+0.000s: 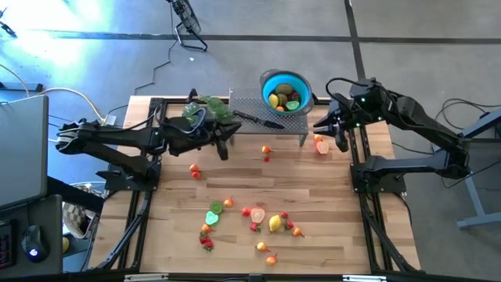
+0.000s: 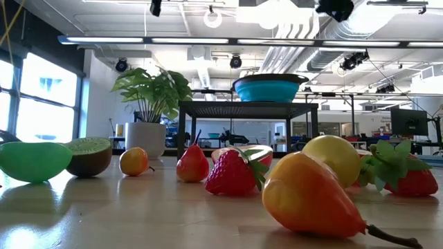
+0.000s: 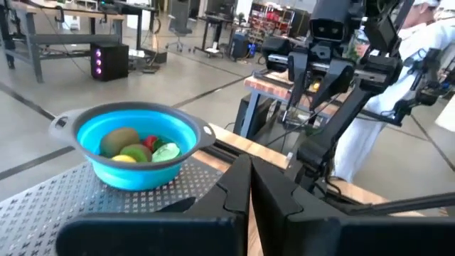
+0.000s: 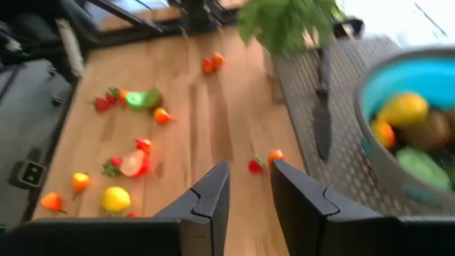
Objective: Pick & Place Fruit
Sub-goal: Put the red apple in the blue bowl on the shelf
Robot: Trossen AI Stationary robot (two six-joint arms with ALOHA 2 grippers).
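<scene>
Fruit (image 1: 267, 149) nearest both arms lies mid-frame on the worktop (image 1: 329, 211); left gripper (image 1: 223, 141), jaws pressed together empty, sits closer than right gripper (image 1: 329, 129), jaws slightly parted.

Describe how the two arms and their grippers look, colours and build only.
Both arms are dark, near black, built of jointed tubular links on black frame bases. The left gripper has two flat, angular black fingers with stepped edges; the right gripper has the same pair. A small green light glows on the right arm's wrist housing. No markings are legible.
</scene>
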